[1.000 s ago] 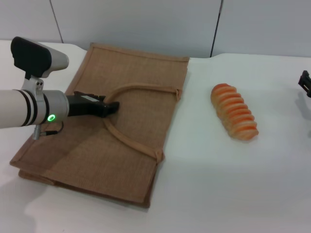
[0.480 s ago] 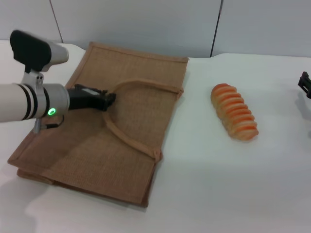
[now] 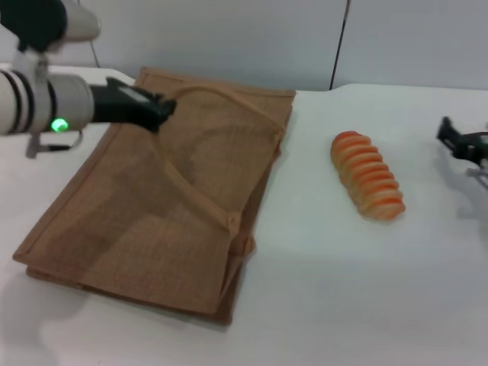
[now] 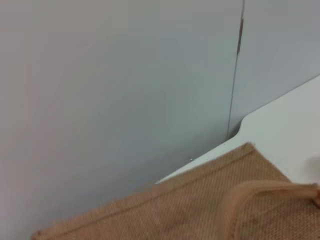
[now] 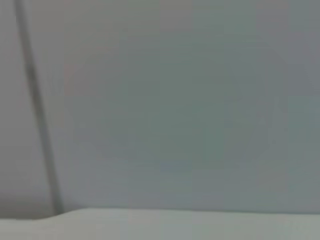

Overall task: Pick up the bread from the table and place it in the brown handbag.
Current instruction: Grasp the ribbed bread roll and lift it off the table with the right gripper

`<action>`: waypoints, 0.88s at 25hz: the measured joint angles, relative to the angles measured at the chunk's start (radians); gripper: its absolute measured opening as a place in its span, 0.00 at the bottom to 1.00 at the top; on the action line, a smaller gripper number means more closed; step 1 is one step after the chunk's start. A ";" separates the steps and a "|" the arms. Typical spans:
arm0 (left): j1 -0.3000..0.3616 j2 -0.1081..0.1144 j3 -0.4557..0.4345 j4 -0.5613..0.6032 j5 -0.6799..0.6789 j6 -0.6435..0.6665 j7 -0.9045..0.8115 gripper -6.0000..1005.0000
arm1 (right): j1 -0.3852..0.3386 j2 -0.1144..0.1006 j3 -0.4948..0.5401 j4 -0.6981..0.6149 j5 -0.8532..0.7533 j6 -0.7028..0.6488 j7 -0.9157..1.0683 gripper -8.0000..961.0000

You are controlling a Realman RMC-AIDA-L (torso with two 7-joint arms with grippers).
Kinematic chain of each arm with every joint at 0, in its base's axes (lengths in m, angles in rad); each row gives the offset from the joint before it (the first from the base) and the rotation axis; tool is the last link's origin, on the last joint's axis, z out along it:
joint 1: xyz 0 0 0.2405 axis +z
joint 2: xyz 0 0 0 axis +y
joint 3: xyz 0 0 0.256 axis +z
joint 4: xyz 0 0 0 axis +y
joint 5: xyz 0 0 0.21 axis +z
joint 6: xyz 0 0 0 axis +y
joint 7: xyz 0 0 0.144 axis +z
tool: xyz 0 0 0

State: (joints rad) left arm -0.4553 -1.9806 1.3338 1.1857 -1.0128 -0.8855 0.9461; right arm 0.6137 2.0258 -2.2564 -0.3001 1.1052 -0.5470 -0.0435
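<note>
The brown handbag [image 3: 152,221] lies on the white table [image 3: 366,297] at the left, its top side partly raised. My left gripper [image 3: 158,111] is shut on one arched handle [image 3: 229,99] and holds it up above the bag's far-left part. The left wrist view shows the bag's weave [image 4: 190,205] and the handle [image 4: 260,192]. The bread [image 3: 367,185], orange-brown and ridged, lies on the table to the right of the bag, untouched. My right gripper [image 3: 456,140] is low at the right edge, right of the bread.
A grey panelled wall [image 3: 229,38] stands behind the table's far edge. Bare table lies between the bag and the bread and in front of both. The right wrist view shows only the wall and a strip of table [image 5: 200,225].
My left gripper has risen with the handle, lifting the bag's top side. My right gripper has come further into view from the right edge.
</note>
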 joint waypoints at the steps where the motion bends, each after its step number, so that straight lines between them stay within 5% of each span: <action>1: 0.000 0.000 0.000 0.000 0.000 0.000 0.000 0.13 | -0.002 0.000 -0.002 -0.020 -0.011 0.013 0.000 0.90; 10: 0.001 -0.001 -0.241 0.348 0.105 -0.317 -0.076 0.13 | -0.030 -0.013 0.029 -0.234 -0.196 0.150 -0.002 0.91; 16: -0.049 0.007 -0.326 0.446 0.115 -0.430 -0.083 0.13 | -0.184 -0.053 0.233 -0.586 -0.433 0.369 -0.039 0.91; 22: -0.070 -0.002 -0.334 0.512 0.123 -0.462 -0.084 0.13 | -0.282 -0.004 0.445 -0.854 -0.599 0.736 -0.153 0.91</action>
State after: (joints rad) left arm -0.5249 -1.9823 0.9997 1.6974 -0.8896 -1.3476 0.8617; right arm 0.3315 2.0219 -1.8117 -1.1537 0.5063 0.1895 -0.1961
